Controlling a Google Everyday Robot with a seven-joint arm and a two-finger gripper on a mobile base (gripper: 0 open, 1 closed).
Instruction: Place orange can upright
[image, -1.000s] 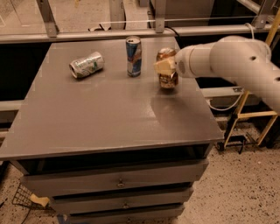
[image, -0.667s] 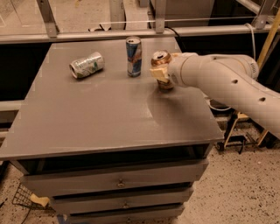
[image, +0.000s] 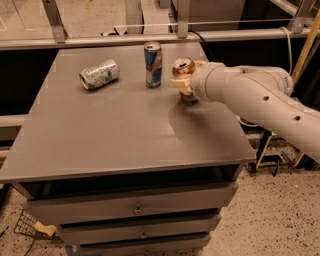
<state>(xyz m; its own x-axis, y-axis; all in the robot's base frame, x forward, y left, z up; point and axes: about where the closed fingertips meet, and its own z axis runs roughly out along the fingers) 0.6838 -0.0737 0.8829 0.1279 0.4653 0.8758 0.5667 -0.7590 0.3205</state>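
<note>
The orange can (image: 182, 67) stands upright at the back right of the grey table (image: 110, 140), silver top facing up, its base on or just above the tabletop. My gripper (image: 185, 86) reaches in from the right on the white arm (image: 250, 95). Its cream fingers (image: 181, 83) are closed around the can's lower body and hide most of it.
A tall slim blue can (image: 152, 65) stands upright just left of the orange can. A green-and-silver can (image: 99, 74) lies on its side at the back left. A metal rail (image: 100, 40) runs behind the table. The table's right edge is close under the arm.
The gripper has lowered the orange can a little. The can now sits lower and straighter.
</note>
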